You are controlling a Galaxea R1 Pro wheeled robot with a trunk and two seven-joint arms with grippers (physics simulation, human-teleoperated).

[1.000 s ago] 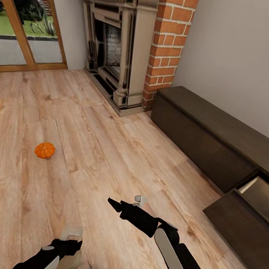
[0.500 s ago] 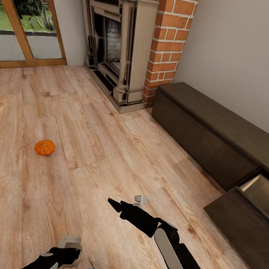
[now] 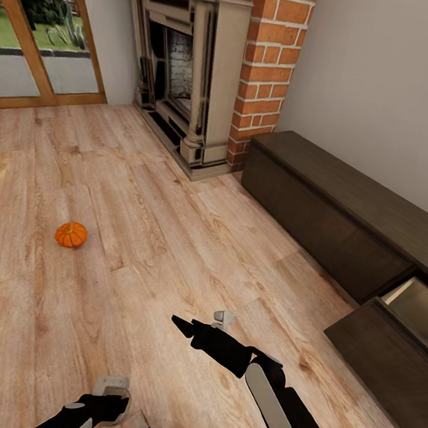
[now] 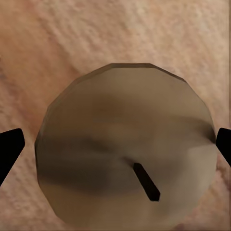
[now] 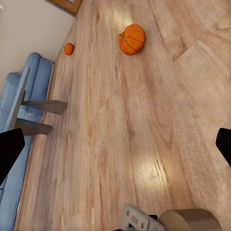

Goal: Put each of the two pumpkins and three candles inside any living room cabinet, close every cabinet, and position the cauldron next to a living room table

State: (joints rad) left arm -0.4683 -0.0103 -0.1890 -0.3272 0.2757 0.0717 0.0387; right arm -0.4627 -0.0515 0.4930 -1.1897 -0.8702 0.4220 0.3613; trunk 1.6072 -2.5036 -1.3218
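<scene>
A beige candle [image 4: 125, 144] with a dark wick stands on the wood floor, seen from straight above in the left wrist view. My left gripper [image 3: 111, 392] hangs open over it, one black fingertip [image 4: 9, 149] on each side. The candle's top [image 5: 190, 220] also appears beside that gripper in the right wrist view. An orange pumpkin [image 3: 71, 234] lies on the floor ahead to the left, and a second pumpkin [image 5: 69, 48] lies farther off. My right gripper [image 3: 203, 322] is open and empty above the floor. The dark-brown cabinet [image 3: 326, 212] runs along the right wall.
One cabinet drawer [image 3: 427, 312] at the right stands pulled out, showing a pale interior. A fireplace [image 3: 190, 64] with a brick column [image 3: 271, 56] is ahead, a glass door [image 3: 34, 38] at the far left. A blue sofa [image 5: 24, 120] is near the second pumpkin.
The camera tipped slightly. My left gripper dropped lower over the candle, which is now mostly hidden beneath it in the head view. The right arm kept still.
</scene>
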